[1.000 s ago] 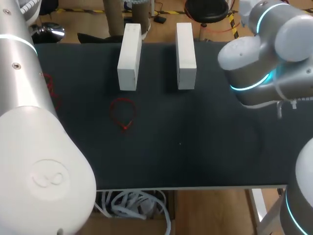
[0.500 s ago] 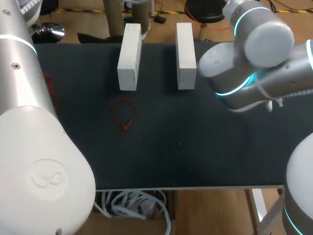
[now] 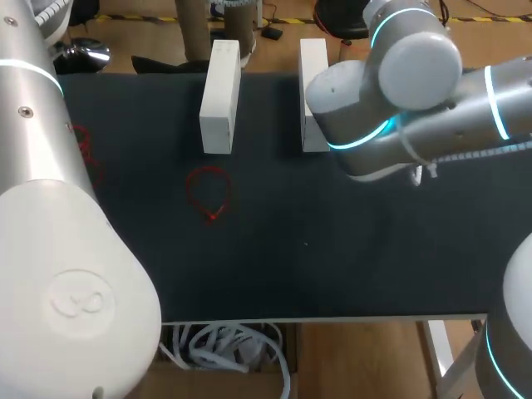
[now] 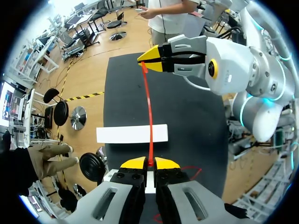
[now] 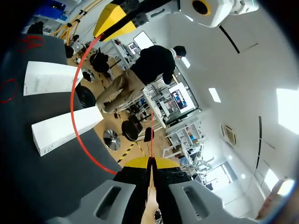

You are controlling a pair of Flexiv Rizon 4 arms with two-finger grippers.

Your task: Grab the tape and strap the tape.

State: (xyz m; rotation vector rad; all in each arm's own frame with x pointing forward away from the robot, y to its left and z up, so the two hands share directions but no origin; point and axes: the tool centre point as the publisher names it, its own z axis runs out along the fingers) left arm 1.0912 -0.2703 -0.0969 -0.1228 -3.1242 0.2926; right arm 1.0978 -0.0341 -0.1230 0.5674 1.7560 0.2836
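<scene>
Dark desk (image 3: 332,266) carries a left white block (image 3: 219,100) and a right white block (image 3: 314,83) at its far edge. A finished red loop (image 3: 208,193) lies in front of the left one, with more red ties (image 3: 83,150) beside our left arm (image 3: 50,249).

Head view: our right arm (image 3: 399,91) has swung in from the right toward the middle over the last second and now hides part of the right white block. Neither tool shows here. We judge it is carrying its end round to form the loop.

Left wrist view: left tool (image 4: 150,162) is pinched tight on the tape (image 4: 149,116). It runs straight above the desk to the right tool (image 4: 150,58), which is also clamped on it.

Right wrist view: the tape bows in a wide arc between both tools, and a thin tail pokes out ahead of the right tool. The strap is not closed yet; we judge the ends must meet next.
</scene>
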